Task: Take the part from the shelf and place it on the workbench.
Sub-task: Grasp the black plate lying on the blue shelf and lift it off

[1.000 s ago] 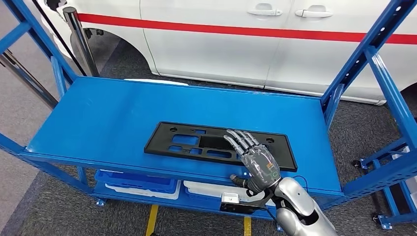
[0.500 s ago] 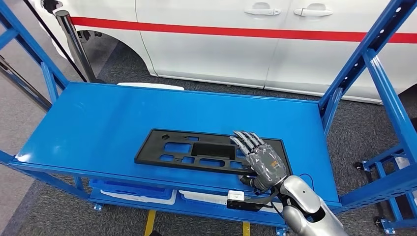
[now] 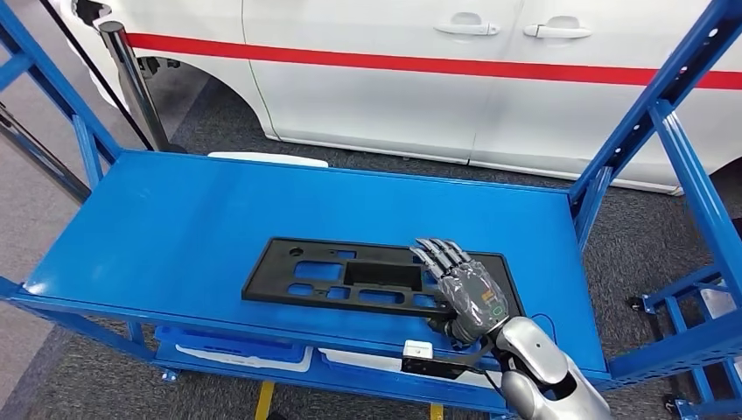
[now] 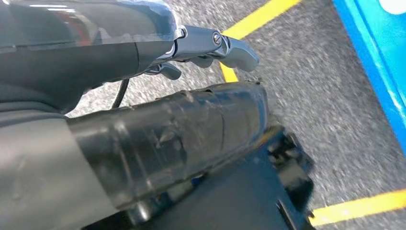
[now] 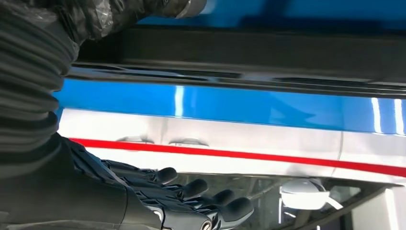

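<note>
A flat black part [image 3: 350, 276] with several cut-outs lies on the blue shelf [image 3: 175, 227], close to its front edge. My right hand [image 3: 464, 289] reaches over the part's right end, fingers stretched out and apart above it, thumb down by the part's front edge. In the right wrist view the part [image 5: 249, 52] runs as a dark strip between the thumb and the fingers [image 5: 191, 201], with a gap to each. My left hand [image 4: 167, 129] hangs beside my body over the floor and holds nothing.
Blue uprights [image 3: 647, 122] frame the shelf on both sides. A white car with a red stripe [image 3: 437, 61] stands just behind it. A lower tier holds blue and white trays [image 3: 236, 346]. A black post [image 3: 131, 79] stands at the back left.
The camera has shifted only slightly, so the whole scene sits almost as before. My right hand has slid further over the part's right end, and the thumb has come up to the part's front edge.
</note>
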`<control>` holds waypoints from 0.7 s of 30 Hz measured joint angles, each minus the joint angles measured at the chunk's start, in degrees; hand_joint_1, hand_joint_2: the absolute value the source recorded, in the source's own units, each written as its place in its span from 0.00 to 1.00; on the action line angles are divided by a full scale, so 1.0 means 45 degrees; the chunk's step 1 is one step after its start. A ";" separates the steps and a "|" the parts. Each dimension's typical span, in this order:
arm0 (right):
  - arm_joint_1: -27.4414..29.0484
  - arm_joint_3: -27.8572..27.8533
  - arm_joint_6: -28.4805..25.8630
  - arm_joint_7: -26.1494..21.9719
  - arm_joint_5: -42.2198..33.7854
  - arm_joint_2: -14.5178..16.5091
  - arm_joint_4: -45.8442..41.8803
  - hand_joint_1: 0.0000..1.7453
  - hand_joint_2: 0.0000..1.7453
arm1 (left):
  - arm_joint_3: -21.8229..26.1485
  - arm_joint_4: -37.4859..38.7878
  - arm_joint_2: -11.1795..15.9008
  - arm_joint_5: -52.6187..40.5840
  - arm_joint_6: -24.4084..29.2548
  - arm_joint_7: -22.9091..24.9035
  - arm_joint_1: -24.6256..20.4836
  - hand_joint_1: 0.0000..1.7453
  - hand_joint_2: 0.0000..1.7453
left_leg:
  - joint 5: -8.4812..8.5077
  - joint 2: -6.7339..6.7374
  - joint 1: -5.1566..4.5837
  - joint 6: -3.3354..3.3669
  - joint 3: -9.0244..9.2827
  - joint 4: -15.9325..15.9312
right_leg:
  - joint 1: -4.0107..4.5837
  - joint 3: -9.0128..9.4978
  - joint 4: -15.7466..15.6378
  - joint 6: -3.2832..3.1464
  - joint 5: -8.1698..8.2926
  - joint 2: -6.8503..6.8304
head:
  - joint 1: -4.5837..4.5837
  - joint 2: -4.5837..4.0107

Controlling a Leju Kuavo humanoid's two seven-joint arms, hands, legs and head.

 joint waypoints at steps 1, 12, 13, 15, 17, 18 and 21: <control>-0.0009 0.0001 -0.0007 0.0110 0.0138 -0.0013 0.0021 0.00 1.00 | -0.0001 0.0000 -0.0001 0.0001 0.0018 0.0000 0.0007 0.00 0.00 | 0.0044 0.0010 0.0037 0.0068 0.0058 -0.0101 | -0.0007 -0.0092 0.0235 0.0061 -0.0167 -0.0006 | 0.0001 0.0000; 0.0000 0.0018 -0.0054 0.0854 0.1051 -0.0232 0.0642 0.00 1.00 | -0.0002 0.0000 -0.0021 0.0016 0.0211 -0.0003 0.0001 0.00 0.00 | -0.0230 -0.0009 0.0021 -0.0107 0.0124 0.0134 | -0.0145 -0.0335 0.0104 0.0184 0.0264 -0.0052 | 0.0003 -0.0001; -0.0007 0.0019 -0.0100 0.0928 0.1174 -0.0234 0.0694 0.00 1.00 | -0.0002 0.0000 -0.0021 0.0015 0.0216 0.0002 0.0000 0.00 0.00 | -0.0237 -0.0011 0.0000 -0.0170 0.0123 0.0136 | -0.0112 -0.0327 0.0076 0.0104 0.0251 -0.0037 | -0.0005 -0.0001; -0.0044 0.0019 -0.0214 0.1086 0.1458 -0.0240 0.0780 0.00 1.00 | -0.0004 0.0000 -0.0019 0.0015 0.0219 0.0014 -0.0002 0.00 0.00 | -0.0304 -0.0001 0.0023 -0.0293 0.0138 0.0161 | -0.0142 -0.0286 0.0026 -0.0069 0.0281 -0.0023 | -0.0006 0.0000; -0.0127 0.0019 -0.0291 0.1228 0.1720 -0.0242 0.0888 0.00 1.00 | -0.0007 0.0000 -0.0019 0.0015 0.0220 0.0024 -0.0008 0.00 0.00 | -0.0737 0.0009 0.0056 -0.0415 -0.0107 0.0783 | -0.0182 -0.0213 -0.0053 -0.0237 0.0306 -0.0043 | -0.0017 0.0000; -0.0161 0.0021 -0.0350 0.1300 0.1867 -0.0239 0.0947 0.00 1.00 | -0.0010 0.0000 -0.0019 0.0015 0.0220 0.0028 -0.0004 0.00 0.00 | -0.1115 0.0011 0.0076 -0.0460 -0.0415 0.1479 | -0.0177 -0.0196 -0.0065 -0.0286 0.0303 -0.0058 | -0.0023 0.0000; -0.0195 0.0023 -0.0780 0.1652 0.2602 -0.0231 0.1171 0.00 1.00 | -0.0015 0.0000 -0.0021 0.0013 0.0217 0.0036 0.0021 0.00 0.00 | -0.1904 0.0013 0.0100 -0.0524 -0.1441 0.3593 | -0.0139 -0.0188 -0.0066 -0.0345 0.0290 -0.0085 | -0.0028 0.0000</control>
